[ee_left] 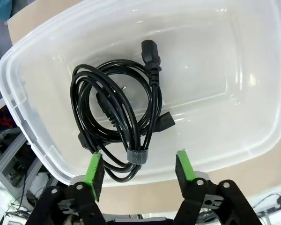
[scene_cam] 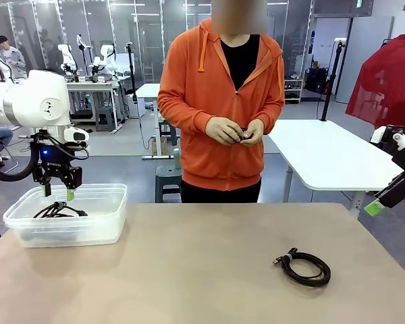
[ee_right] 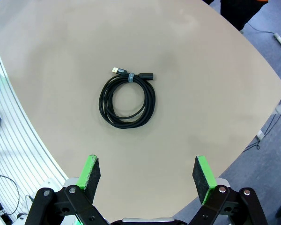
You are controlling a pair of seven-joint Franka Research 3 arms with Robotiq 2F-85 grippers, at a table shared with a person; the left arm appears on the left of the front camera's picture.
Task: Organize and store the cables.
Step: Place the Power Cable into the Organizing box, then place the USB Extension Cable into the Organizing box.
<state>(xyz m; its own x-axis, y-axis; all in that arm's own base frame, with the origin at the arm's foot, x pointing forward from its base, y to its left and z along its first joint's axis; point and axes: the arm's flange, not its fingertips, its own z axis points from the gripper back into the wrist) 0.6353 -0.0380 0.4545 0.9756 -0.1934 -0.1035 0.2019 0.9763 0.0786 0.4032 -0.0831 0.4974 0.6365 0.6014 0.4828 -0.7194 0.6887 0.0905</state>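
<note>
A coiled black cable (ee_left: 119, 117) with a strap lies inside the clear plastic tub (ee_left: 253, 117); in the front view this cable (scene_cam: 57, 210) shows through the tub (scene_cam: 101, 223) at the table's left. My left gripper (scene_cam: 58, 192) hovers just above it, open, with nothing between its green pads (ee_left: 94, 173). A second coiled cable (scene_cam: 305, 266) lies on the table at the right; the same cable (ee_right: 126, 101) appears far below my right gripper (ee_right: 146, 176), which is open and empty, held high at the right edge (scene_cam: 385, 201).
A person in an orange hoodie (scene_cam: 223, 101) stands at the far side, both hands (scene_cam: 237, 131) together holding a small dark object. The tan tabletop (scene_cam: 189, 270) lies bare between the tub and the right cable. A white table (scene_cam: 331, 158) stands behind.
</note>
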